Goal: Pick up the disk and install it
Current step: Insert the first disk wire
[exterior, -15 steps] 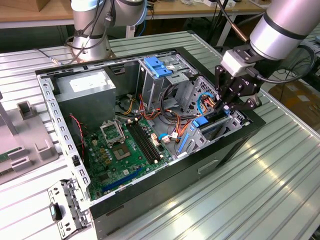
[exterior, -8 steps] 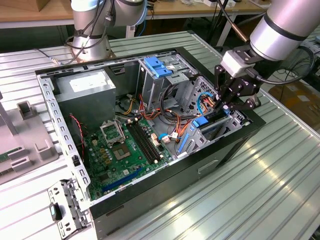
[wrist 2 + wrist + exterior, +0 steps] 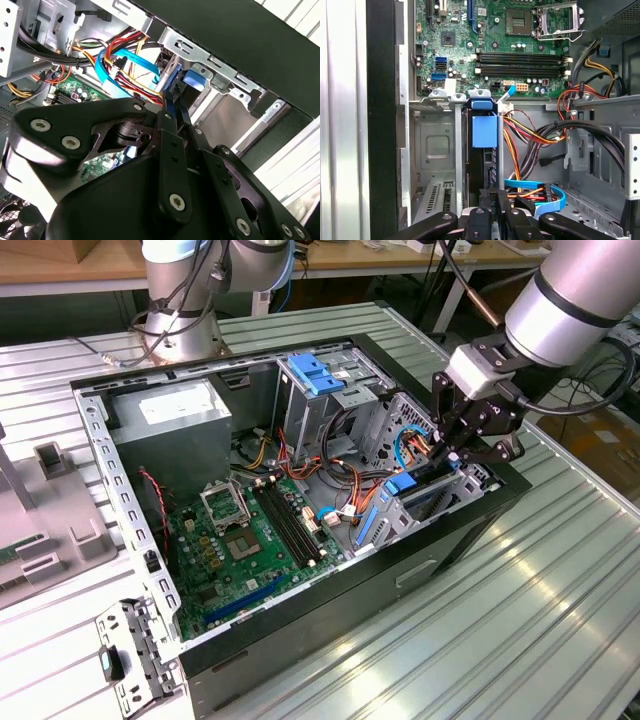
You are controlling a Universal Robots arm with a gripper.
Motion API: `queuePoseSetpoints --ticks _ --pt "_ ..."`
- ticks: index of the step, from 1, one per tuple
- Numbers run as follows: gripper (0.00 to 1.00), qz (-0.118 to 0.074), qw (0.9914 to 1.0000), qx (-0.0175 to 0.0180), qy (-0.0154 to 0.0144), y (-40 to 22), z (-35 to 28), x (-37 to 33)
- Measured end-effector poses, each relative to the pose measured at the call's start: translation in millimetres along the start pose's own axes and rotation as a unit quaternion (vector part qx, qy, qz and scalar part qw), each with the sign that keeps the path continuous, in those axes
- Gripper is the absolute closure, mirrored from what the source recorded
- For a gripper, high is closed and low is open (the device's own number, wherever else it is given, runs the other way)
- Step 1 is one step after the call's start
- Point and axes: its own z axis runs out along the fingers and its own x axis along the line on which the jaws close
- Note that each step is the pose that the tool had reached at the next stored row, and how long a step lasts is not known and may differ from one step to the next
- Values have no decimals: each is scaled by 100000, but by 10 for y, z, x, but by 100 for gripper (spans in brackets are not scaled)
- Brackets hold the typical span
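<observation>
Claw [image 3: 462, 452] gripping blue-framed disk [image 3: 484, 132], edge-on

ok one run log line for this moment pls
gripper: shut on disk | disk: on edge, partly down in drive cage slot | site: open pc case, exterior view's right

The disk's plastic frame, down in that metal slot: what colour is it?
Blue. The disk stands on edge in the metal cage, the gripper at its end; the first wrist view shows it best.

Gripper [image 3: 470, 447] down, fingers near-closed
</observation>
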Motion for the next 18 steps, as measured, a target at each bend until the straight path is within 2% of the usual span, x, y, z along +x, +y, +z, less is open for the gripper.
queuePoseSetpoints --ticks 4,9,18 --pt "82 7 99999 -9 -423 0 6 2" --pt "82 8 99998 -16 -655 0 21 9" --pt "82 8 99997 -17 -744 1 54 18"
